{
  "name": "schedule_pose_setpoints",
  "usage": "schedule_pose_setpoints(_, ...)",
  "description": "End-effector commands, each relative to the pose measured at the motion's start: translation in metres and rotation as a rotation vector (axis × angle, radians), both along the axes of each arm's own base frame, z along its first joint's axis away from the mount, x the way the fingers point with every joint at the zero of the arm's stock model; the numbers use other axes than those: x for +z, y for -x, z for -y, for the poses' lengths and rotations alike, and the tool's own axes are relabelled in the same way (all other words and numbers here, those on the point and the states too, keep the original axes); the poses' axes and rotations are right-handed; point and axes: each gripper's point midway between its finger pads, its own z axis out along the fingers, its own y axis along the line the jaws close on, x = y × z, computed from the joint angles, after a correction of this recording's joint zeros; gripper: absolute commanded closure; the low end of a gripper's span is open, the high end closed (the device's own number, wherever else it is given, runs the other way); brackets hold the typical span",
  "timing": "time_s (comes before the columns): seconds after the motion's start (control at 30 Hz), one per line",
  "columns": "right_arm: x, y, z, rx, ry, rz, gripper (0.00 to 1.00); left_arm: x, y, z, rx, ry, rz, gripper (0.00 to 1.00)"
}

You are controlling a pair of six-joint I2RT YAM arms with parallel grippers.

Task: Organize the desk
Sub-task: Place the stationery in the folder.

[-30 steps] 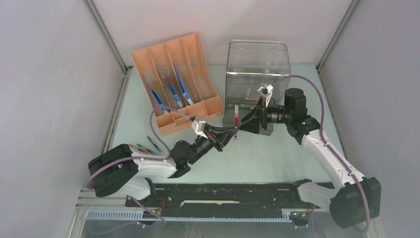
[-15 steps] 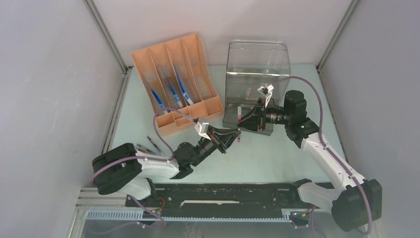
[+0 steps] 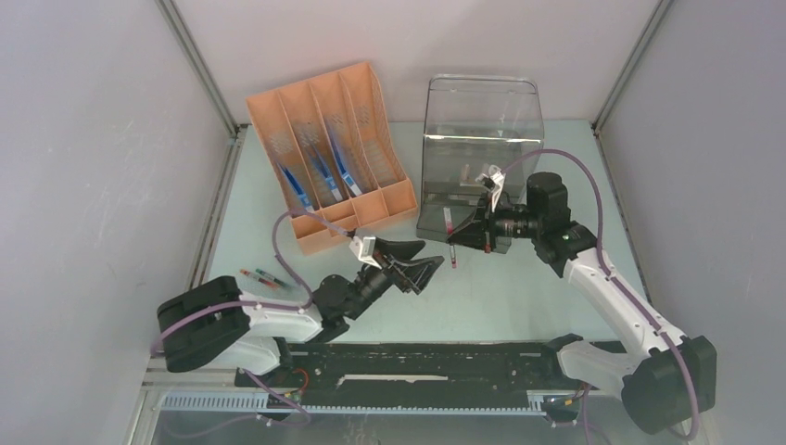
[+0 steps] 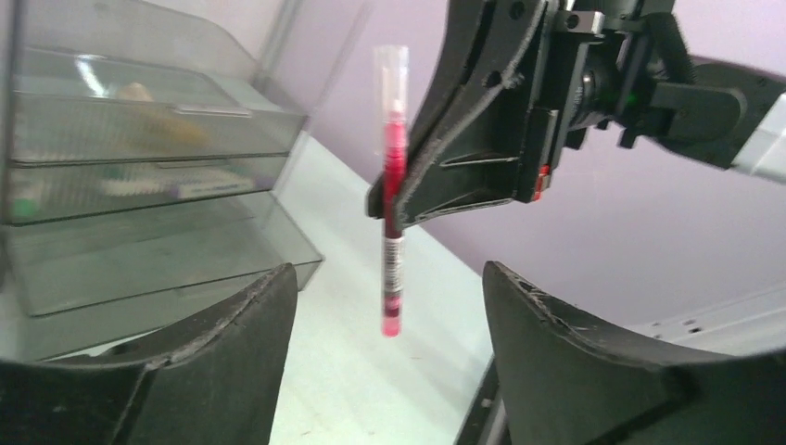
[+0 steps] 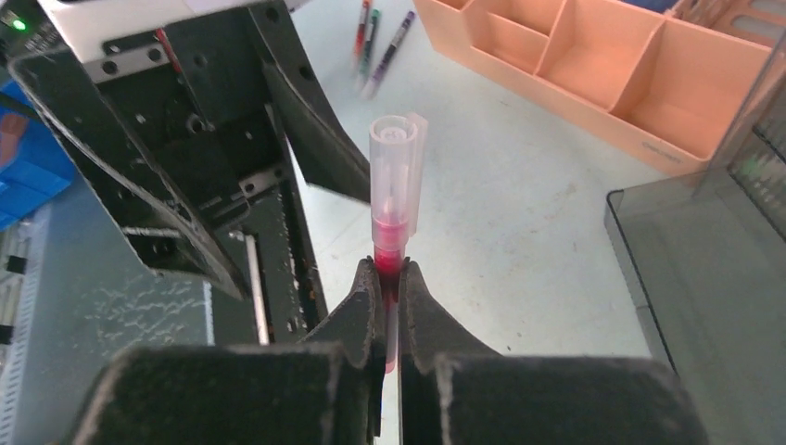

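Pinching the red pen (image 4: 393,213) upright over the middle of the counter (image 3: 519,297), the right tool (image 3: 454,248) is clamped shut while the left tool (image 3: 419,260) gapes empty beside it, so the slim hold could let it swivel or drop.

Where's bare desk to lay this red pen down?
Widest bare patch: desk front-centre, bordered by the left gripper, right arm and black rail strip. Also right of the smoked tray stack. Crowded: between orange organizer and tray stack, and around the loose pens.
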Motion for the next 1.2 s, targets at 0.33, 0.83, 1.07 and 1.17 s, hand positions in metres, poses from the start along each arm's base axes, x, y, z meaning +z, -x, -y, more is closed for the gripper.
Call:
schedule_pose_setpoints(0.33,-0.036,-0.058,0.061,-0.243,0.513,0.408,1.0,-0.069,-0.015,-0.106,0.335,-0.308,-0.087,0.0)
schedule_pose_setpoints(0.83,-0.059,-0.125,0.08,-0.385,0.815,0.557,0.96,-0.115,-0.024,-0.166,0.482,-0.345,-0.251,0.0)
schedule_pose_setpoints(1.07,-0.09,-0.139,0.084,-0.416,0.948,0.517,0.88,-0.121,-0.025,-0.18,0.537,-0.301,-0.29,0.0)
schedule_pose_setpoints(1.17,-0.098,-0.143,0.087,-0.431,0.98,0.499,0.73,-0.123,-0.026,-0.186,0.557,-0.286,-0.299,0.0)
